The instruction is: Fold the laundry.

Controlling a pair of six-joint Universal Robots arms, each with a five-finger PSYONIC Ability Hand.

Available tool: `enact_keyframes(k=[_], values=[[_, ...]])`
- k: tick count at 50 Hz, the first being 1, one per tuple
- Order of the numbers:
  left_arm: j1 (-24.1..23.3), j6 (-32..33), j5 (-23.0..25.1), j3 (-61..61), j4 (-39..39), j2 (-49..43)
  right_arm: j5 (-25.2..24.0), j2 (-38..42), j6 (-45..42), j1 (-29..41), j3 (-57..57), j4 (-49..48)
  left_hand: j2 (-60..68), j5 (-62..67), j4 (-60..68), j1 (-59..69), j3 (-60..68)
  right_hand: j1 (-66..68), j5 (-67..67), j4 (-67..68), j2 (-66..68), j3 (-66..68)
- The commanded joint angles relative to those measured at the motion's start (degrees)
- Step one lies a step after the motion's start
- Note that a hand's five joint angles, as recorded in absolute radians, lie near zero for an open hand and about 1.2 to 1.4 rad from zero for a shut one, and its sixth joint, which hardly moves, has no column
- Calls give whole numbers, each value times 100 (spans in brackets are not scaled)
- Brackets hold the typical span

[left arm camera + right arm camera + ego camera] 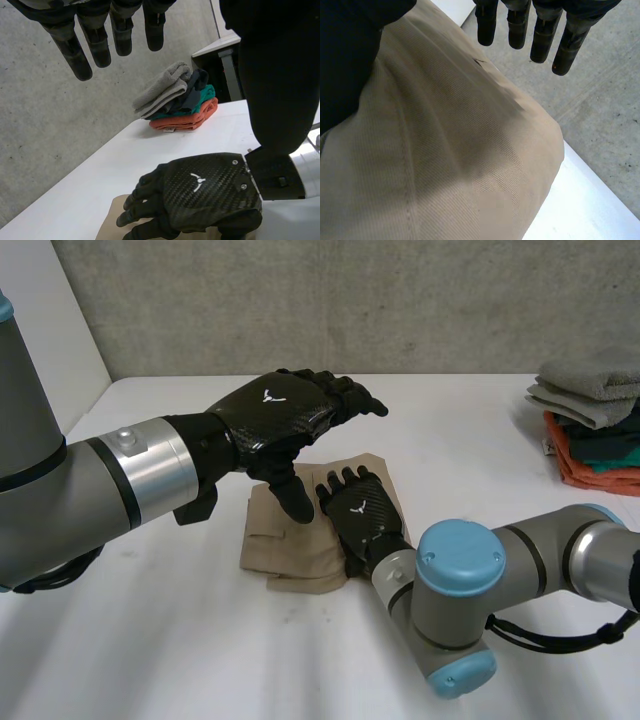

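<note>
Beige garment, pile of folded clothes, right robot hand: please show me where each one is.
beige garment [285,552], head view, bare cloth near its front edge.
pile of folded clothes [590,390], head view, the grey item on top.
right robot hand [362,512], head view, back of the hand.

- The left hand [275,415] is clad in a black carbon-weave shell, and a small white emblem [270,396] is printed on its back.
- The right hand [362,512] is finished alike; small screws [242,186] are set near its wrist edge.
- The left arm [40,480] is formed of grey tube and ended by a silver cuff [150,465] ringed in black.
- The right arm [540,550] is jointed in grey and capped with round light-blue covers [462,555].
</note>
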Motion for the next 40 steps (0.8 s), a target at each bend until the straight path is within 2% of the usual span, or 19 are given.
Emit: enact_keyframes(k=[1,9,15,26,29,30,34,36,37,38,40], values=[[3,1,0,-1,4,-1,-67,285,16,-13,-590,573,-19,-114,-11,19,-59,1562,1194,1157,1249,1381],[21,-8,0,-1,4,-1,-128,417,51,-13,-916,741,15,-80,23,53,-25,2591,2222,2186,2278,2409],[30,-8,0,-1,4,7,-155,382,104,-5,-1004,741,48,-46,56,87,8,1181,813,776,868,1000],[30,-8,0,-1,4,7,-137,417,104,-13,-1118,723,48,-46,56,87,8,1261,893,856,948,1080],[30,-8,0,-1,4,7,-137,487,104,-13,-1206,714,48,-46,56,87,8,2115,1747,1710,1802,1934],[30,-8,0,-1,4,7,-155,539,104,-13,-1259,723,48,-46,56,87,8,3269,2900,2864,2956,3087],[38,-8,0,-1,4,7,-164,601,113,-13,-1356,741,48,-46,56,87,8,5191,4823,4786,4878,5010],[38,-8,0,-1,4,7,-172,601,165,-13,-1365,732,65,-30,73,103,25,5584,5216,5179,5271,5403],[38,-8,0,-1,4,7,-172,593,200,-13,-1373,723,65,-30,73,103,25,5568,5200,5163,5255,5387],[38,-8,0,-1,4,7,-172,584,340,-13,-1417,723,65,-29,73,103,25,4869,4500,4463,4556,4687],[38,-8,0,-1,4,7,-164,593,429,-13,-1496,767,65,-29,73,103,25,2538,2170,2133,2225,2357]])
